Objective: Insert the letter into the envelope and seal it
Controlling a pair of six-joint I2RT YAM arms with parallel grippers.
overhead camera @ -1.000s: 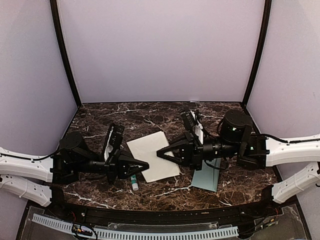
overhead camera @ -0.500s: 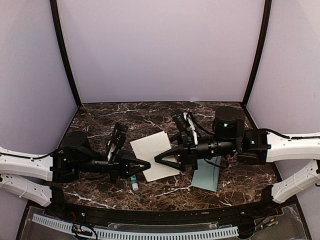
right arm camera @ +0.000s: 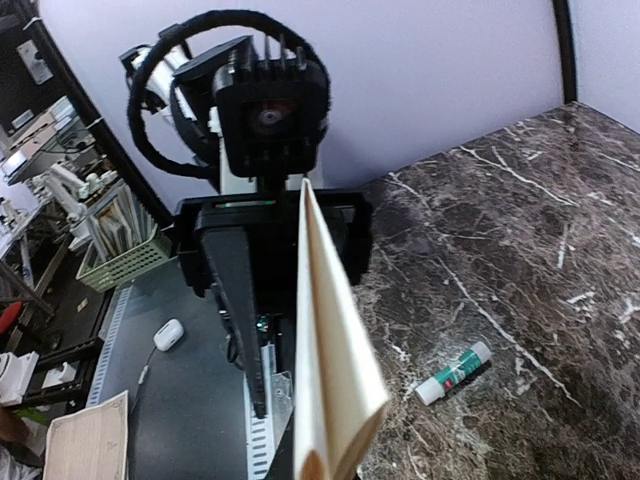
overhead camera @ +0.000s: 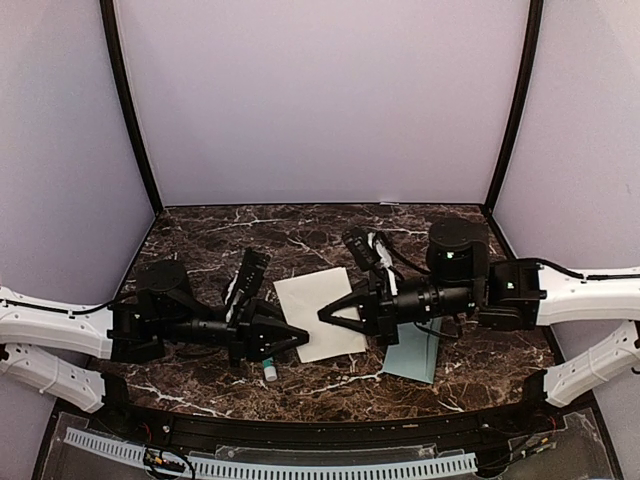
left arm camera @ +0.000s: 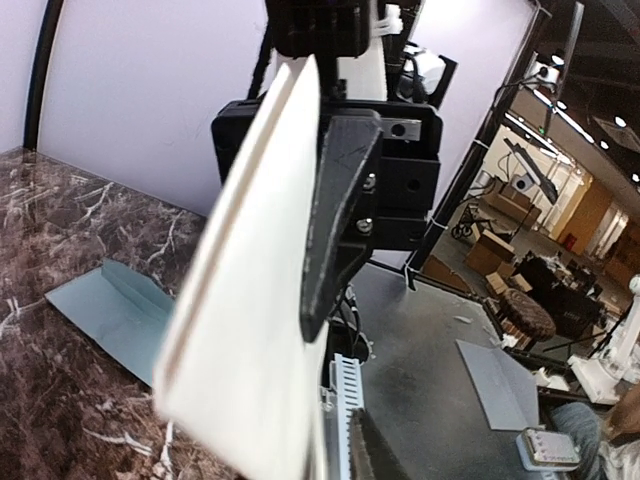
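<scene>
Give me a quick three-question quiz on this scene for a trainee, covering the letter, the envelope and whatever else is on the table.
1. True or false: the envelope lies flat on the marble table, partly beneath the right arm.
2. Who grips the letter? A) the left side only B) the right side only C) both sides
3. What small object lies on the table just near of the left gripper?
Key: 1 true; 2 C, the right gripper pinches the opposite edge; 3 a glue stick.

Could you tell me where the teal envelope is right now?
In the top view the envelope lies flat on the table, right of centre, partly under the right arm, beside the cream sheet.
</scene>
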